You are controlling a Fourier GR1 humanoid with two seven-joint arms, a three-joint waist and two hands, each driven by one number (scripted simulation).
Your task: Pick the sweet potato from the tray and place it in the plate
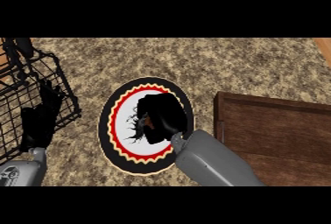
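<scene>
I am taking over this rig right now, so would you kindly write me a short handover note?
Right hand: over the plate, fingers curled round something brownish, probably the sweet potato, mostly hidden.
Left hand: open, resting at the left edge over the black wire rack.
Wooden tray: right of the plate, nothing showing on it.
Done: pick and carry.
Left: release onto the plate, withdraw.

Plate (123, 148) white, red-yellow zigzag ring, black rim; tray (271, 131) brown wood.
</scene>
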